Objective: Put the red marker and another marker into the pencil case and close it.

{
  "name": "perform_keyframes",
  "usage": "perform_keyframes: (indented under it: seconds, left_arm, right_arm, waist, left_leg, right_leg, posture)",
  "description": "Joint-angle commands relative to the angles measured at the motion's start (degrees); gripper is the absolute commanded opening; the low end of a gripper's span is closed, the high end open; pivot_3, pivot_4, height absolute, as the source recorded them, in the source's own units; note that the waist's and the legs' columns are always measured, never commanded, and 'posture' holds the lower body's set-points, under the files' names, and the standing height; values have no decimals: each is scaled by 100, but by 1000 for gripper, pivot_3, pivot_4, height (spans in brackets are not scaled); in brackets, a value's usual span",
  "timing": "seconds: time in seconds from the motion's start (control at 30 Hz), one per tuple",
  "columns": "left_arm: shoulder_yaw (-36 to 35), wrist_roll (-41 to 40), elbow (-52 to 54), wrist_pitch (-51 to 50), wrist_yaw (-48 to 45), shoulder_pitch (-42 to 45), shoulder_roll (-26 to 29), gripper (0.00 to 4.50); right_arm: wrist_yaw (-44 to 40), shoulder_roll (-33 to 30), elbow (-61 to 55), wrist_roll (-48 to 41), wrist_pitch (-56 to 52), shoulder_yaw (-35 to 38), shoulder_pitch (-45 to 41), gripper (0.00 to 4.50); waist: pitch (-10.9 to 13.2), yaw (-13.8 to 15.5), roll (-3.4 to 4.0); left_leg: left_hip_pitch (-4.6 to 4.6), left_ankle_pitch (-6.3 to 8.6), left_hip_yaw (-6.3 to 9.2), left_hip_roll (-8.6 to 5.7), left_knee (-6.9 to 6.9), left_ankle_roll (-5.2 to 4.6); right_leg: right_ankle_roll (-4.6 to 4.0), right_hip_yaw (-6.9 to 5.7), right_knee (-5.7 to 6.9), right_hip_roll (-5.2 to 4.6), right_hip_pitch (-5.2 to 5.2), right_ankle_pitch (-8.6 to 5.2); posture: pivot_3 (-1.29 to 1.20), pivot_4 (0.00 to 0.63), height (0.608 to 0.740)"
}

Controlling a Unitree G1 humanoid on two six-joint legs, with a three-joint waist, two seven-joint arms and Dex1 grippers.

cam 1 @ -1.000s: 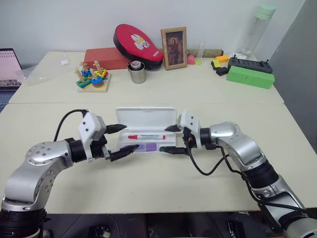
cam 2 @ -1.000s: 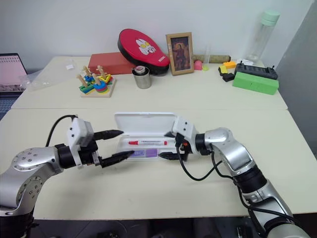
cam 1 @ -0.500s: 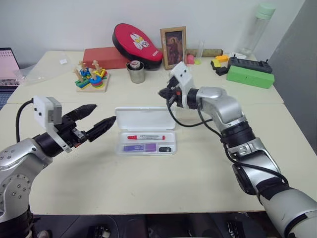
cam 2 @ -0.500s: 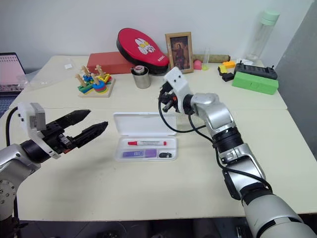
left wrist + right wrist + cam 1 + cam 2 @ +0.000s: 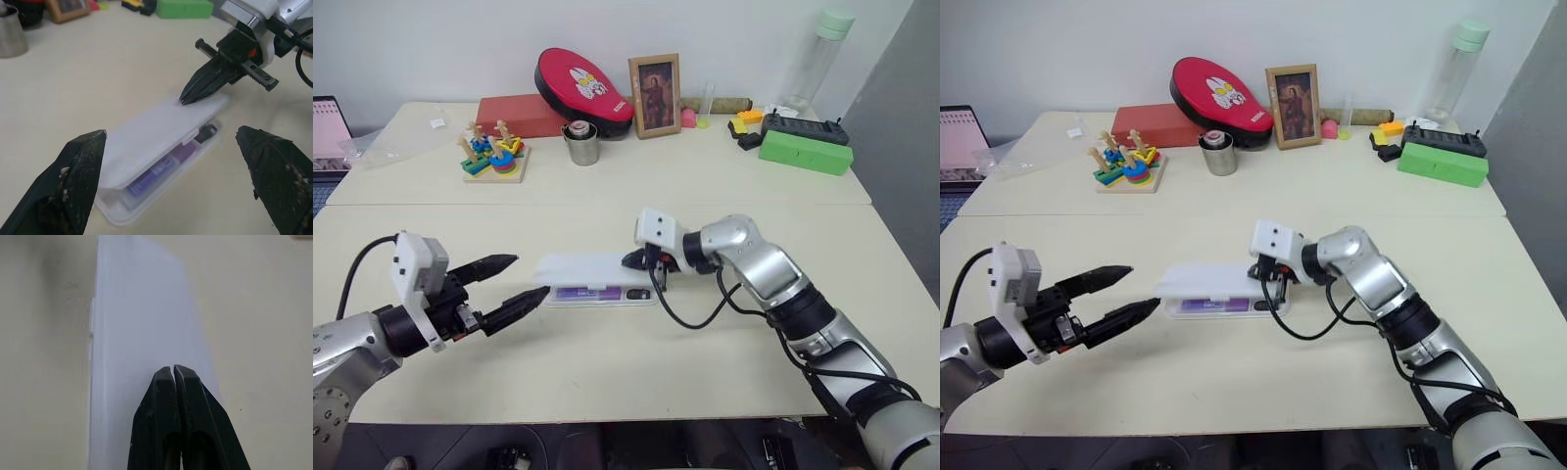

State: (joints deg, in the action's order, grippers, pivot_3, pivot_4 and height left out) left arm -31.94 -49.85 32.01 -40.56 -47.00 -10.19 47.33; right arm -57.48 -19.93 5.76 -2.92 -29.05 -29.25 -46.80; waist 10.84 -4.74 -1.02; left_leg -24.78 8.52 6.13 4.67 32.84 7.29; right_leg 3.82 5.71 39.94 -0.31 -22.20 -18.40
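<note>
On the pencil case [image 5: 597, 277]: lid half down.
The pinched-shut right end effector [image 5: 188, 96] should press its lid flat; the left end effector [image 5: 514, 282], spread wide, waits beside it.

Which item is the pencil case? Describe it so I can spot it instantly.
On the near table, look between the two grippers: the pencil case is the flat white box, its lid pressed nearly shut by the closed right gripper. A purple marker shows through the remaining gap.

Right claw [image 5: 636, 260] closed and swung the pencil case [image 5: 597, 278] lid down, nearly shut
</note>
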Motion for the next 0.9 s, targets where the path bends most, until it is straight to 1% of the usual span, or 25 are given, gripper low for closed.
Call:
perform_keyframes:
  seconds: [0.03, 0.13, 0.23, 0.27, 0.37, 0.5, 0.63, 0.67, 0.73, 0.77, 0.87, 0.9]
  left_arm:
    - [171, 224, -25, 124, -75, 53, 147, 4500]
    - [289, 361, -103, 149, -30, 91, 146, 4500]
    - [385, 521, -180, 255, 69, 138, 48, 4500]
    - [394, 586, -279, 255, 228, 235, -14, 4500]
    - [398, 987, -813, 336, 732, 576, -129, 4500]
    - [423, 1495, -1637, 684, 993, 920, -208, 4500]
    - [652, 2075, -2240, 1101, 979, 1015, -93, 4500]
    - [679, 2159, -2353, 1190, 936, 1048, -69, 4500]
    - [705, 2276, -2581, 1350, 857, 1157, -41, 4500]
    - [698, 2306, -2679, 1389, 832, 1206, -39, 4500]
    - [805, 2485, -2866, 1505, 701, 1268, 31, 4500]
    - [810, 2518, -2908, 1510, 687, 1318, 64, 4500]
  right_arm:
    - [33, -31, -77, 346, 127, -284, 192, 60]
    - [45, 32, -145, 122, -86, 11, 299, 60]
    - [-49, -205, -281, -93, -191, 386, 479, 60]
    - [-46, -195, -343, -309, -221, 655, 571, 60]
    - [-112, -171, -727, -1199, -501, 1578, 837, 60]
    - [-107, -576, -894, -1494, -669, 2116, 1196, 60]
    - [25, -1024, -742, -1521, -838, 2446, 1348, 758]
    - [22, -1113, -721, -1548, -857, 2518, 1358, 1067]
    - [86, -1275, -625, -1546, -876, 2659, 1371, 1411]
    - [134, -1327, -591, -1538, -895, 2715, 1376, 1767]
    - [228, -1509, -531, -1530, -917, 2917, 1511, 2345]
    - [252, -1568, -604, -1563, -950, 3008, 1634, 2633]
  waist:
    - [-2, 1, -3]
    - [-3, 1, -4]
    - [-3, 9, -4]
    - [-3, 10, -4]
    - [-2, 58, -7]
    - [0, 109, -5]
    - [-1, 129, -8]
    - [-1, 130, -8]
    - [-1, 134, -7]
    - [-1, 134, -7]
    - [-1, 133, -8]
    - [-1, 136, -7]
  left_leg:
    - [2, 0, 0, 0, 0, 0]
    - [2, 0, -1, 0, 0, 0]
    - [2, 0, -1, 0, 0, 0]
    - [2, 0, 0, 0, 0, 0]
    - [2, 0, 2, -1, 2, 0]
    - [2, 0, 2, 0, 3, 0]
    - [2, 1, -1, -1, 1, -1]
    - [1, 1, -3, -1, -1, -1]
    - [1, 1, -4, -1, -1, -1]
    - [1, 0, -4, -1, 0, -1]
    - [1, 0, -4, -1, 0, -1]
    - [1, 0, -4, -1, 0, -1]
  right_leg:
    - [-1, -1, 0, 0, 2, 0]
    - [-1, 0, 0, 0, 4, -1]
    - [-1, 0, 0, 0, 4, 0]
    - [-1, 0, 0, 0, 4, 0]
    - [-1, -3, -2, -1, 8, 0]
    - [0, -2, -1, 2, 6, -1]
    - [-1, 1, -5, 0, 4, -1]
    - [-1, 1, -5, 0, 3, -1]
    - [-1, 2, -4, 0, 2, -1]
    - [-1, 2, -4, 0, 2, -1]
    - [0, 2, -4, 0, 2, -1]
    - [0, 2, -4, 0, 2, -1]
  posture:
    - [0, 150, 740]
    - [0, 150, 740]
    - [0, 150, 740]
    - [0, 150, 740]
    - [0, 150, 740]
    - [0, 150, 740]
    - [0, 150, 740]
    - [0, 150, 740]
    - [0, 150, 740]
    - [0, 150, 740]
    - [0, 150, 740]
    - [0, 150, 740]
